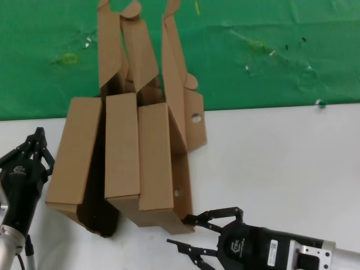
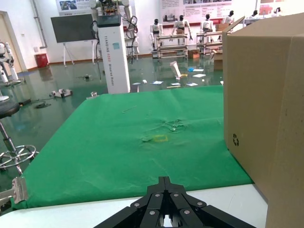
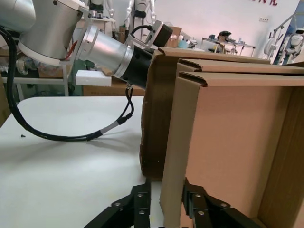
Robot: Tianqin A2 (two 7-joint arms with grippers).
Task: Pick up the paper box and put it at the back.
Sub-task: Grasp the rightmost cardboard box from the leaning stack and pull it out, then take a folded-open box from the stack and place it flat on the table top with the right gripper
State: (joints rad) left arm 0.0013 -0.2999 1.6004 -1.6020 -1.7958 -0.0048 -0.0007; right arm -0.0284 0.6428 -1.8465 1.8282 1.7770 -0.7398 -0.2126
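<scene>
Three alike brown cardboard boxes stand side by side on the white table, lids raised against the green backdrop. The paper box is the rightmost, with a round side hole. My right gripper is open at its near right corner, fingers astride its side wall. In the right wrist view one finger touches the wall's inner face and the other stands a little off outside. My left gripper is shut and empty, left of the left box, which also shows in the left wrist view.
The middle box presses against the paper box. The white table stretches to the right of the boxes. My left arm shows beyond the boxes in the right wrist view.
</scene>
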